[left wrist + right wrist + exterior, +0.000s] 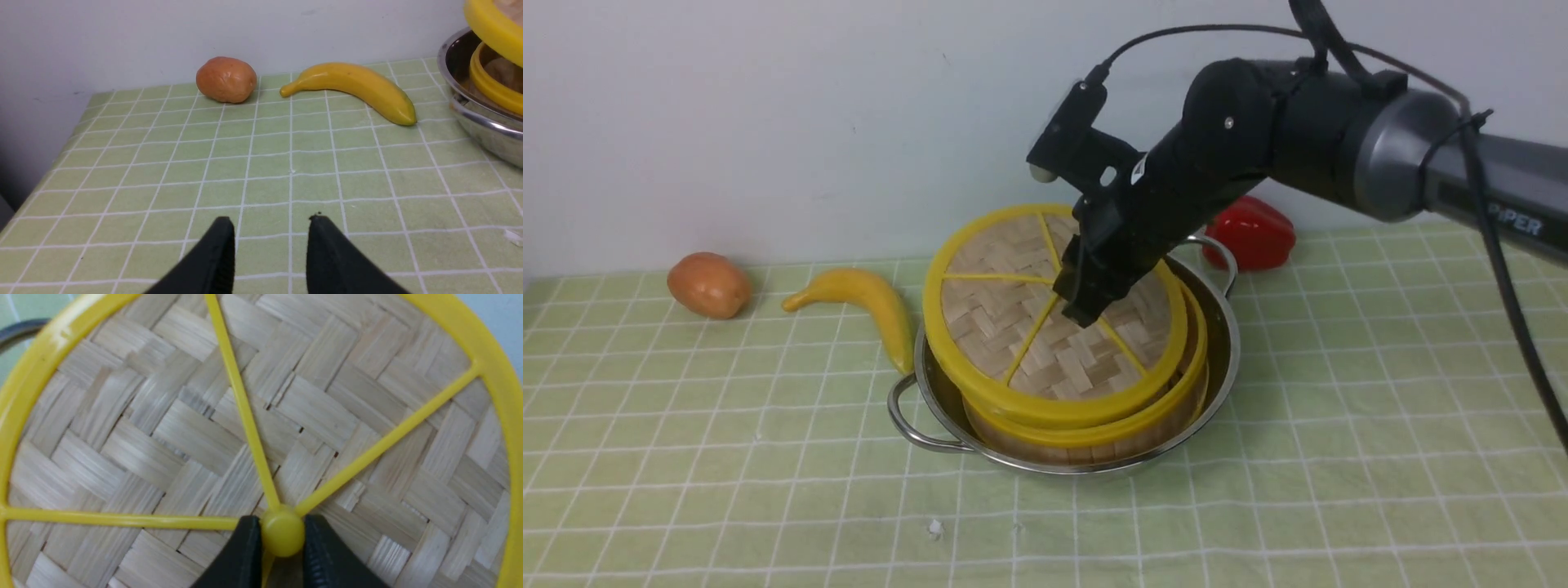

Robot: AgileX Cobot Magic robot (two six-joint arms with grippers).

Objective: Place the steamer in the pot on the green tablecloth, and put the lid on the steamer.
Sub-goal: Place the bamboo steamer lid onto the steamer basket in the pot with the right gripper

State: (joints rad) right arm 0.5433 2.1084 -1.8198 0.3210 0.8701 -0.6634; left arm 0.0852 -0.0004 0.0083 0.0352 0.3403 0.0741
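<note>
Over steamer (1094,429), in pot (1217,343): lid (1013,327) tilted, far edge high, near-left edge raised above steamer rim, overhanging toward the left. Not seated yet. Right gripper (1082,298) clamped on lid's centre knob (282,537), jaws either side of it, narrow gap set by the knob. Knob grip probably chosen to keep fingers off the rim, so lid can drop flat. Steamer already inside pot, pot on green tablecloth (1339,408); first half of task looks done.

Left gripper (269,249) parked well above bare cloth, jaws apart, holding nothing, well clear of pot.

Clearances: banana (866,306) tip just beside pot's left rim, near handle; potato (709,284) further left; red pepper (1254,233) behind pot, close to far handle. Above lid only the right arm. Needs levelling and a shift right to centre on rim. Risk: lid edge catching rim, sliding off to the banana side.
</note>
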